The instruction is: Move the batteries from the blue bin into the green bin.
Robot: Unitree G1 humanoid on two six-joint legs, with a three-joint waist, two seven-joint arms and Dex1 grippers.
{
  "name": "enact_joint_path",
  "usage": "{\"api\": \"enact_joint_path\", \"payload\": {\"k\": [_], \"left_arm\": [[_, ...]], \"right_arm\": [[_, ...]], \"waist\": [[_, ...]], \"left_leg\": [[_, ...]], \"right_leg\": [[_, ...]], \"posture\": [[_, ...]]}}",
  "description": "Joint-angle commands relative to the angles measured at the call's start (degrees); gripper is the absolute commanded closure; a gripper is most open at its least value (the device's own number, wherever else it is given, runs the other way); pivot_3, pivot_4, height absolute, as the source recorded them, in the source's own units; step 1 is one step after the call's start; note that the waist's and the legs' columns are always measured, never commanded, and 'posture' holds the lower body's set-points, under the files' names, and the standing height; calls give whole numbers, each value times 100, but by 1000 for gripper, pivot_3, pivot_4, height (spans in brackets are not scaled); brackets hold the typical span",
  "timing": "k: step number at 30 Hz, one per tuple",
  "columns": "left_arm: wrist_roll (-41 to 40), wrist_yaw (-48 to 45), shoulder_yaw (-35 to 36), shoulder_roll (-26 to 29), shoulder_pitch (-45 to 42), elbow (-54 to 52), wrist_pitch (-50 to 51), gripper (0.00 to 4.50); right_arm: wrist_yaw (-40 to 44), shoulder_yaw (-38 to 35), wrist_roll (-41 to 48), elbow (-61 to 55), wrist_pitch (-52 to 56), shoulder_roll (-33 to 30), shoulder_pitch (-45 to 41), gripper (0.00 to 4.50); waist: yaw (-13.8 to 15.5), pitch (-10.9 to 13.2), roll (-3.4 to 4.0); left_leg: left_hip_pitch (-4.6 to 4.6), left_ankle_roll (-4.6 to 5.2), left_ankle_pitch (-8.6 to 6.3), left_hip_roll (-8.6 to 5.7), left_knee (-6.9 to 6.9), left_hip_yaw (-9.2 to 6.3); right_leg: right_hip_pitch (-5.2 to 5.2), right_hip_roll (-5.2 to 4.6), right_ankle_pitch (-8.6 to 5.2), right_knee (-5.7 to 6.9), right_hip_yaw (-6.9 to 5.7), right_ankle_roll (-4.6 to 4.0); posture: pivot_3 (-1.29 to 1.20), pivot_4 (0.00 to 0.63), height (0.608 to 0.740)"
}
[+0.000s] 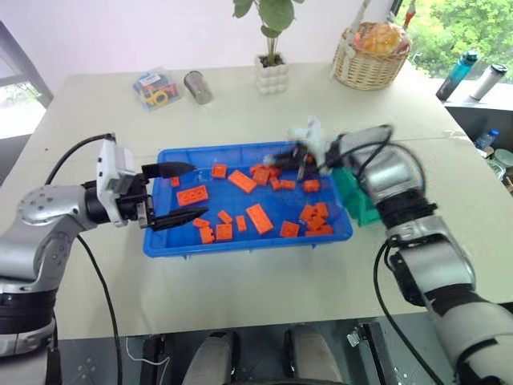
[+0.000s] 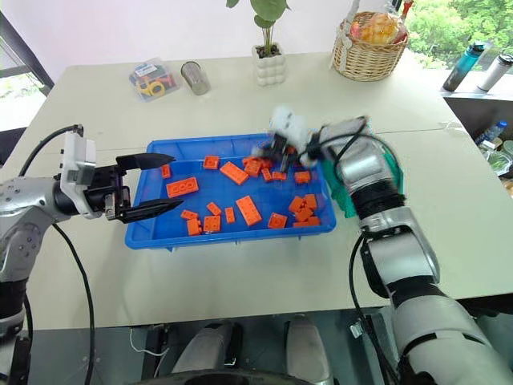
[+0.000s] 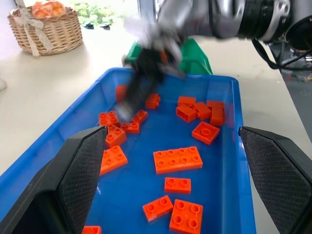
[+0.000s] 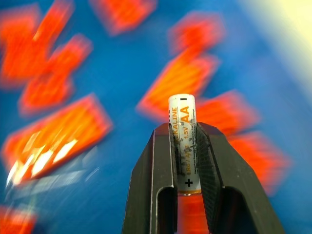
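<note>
Blue bin (image 1: 164,241) sits mid-table and it's the biggest thing I've got on screen, its floor littered with orange bricks (image 1: 259,217). The green bin (image 1: 358,204) is tucked right against it at 3 o'clock, mostly hidden behind my right arm. My left gripper (image 1: 175,192) hangs over the tray's 9 o'clock edge, fingers spread wide, nothing between them. My right gripper (image 4: 184,163) is up over the 1 o'clock part of the tray, fingers clamped on one AA battery (image 4: 183,129), which stands on end between the pads.
</note>
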Motion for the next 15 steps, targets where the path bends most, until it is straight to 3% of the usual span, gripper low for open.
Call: {"api": "enact_joint_path", "payload": {"k": [1,5,10,11,15], "left_arm": [[3,-41,100,16,-39,110,-114,0],[45,-77,102,4,-107,321,-158,0],[120,-91,63,-23,-342,589,-204,0],[125,-86,55,-34,-397,635,-200,0],[126,-57,27,-51,-543,729,-179,0]], "right_arm": [[-681,-943,291,-1370,1286,-525,547,4418],[-1025,-1501,220,-2511,2103,-1372,1761,4418],[-1422,-1723,323,-3013,2526,-1660,2553,4418],[-1471,-1738,349,-3050,2521,-1653,2623,3402],[-1586,-1728,407,-3018,2287,-1719,2706,1505]], "waist": [[22,-1,-2],[148,-4,-7],[102,-3,-5],[86,-3,-4],[58,-3,-4]], "left_leg": [[0,0,0,-2,-1,-3],[-1,1,0,-11,-3,-8],[-2,1,-1,-15,-16,15],[-1,1,-1,-15,-15,15],[3,1,0,-14,-5,17]], "right_leg": [[2,0,0,-1,0,0],[13,-4,0,-3,5,0],[5,-17,0,-10,5,1],[3,-16,-1,-18,4,1],[4,-15,-1,-15,4,1]], "posture": [[0,150,737],[0,150,737],[0,150,737],[0,150,737],[0,150,737]]}}
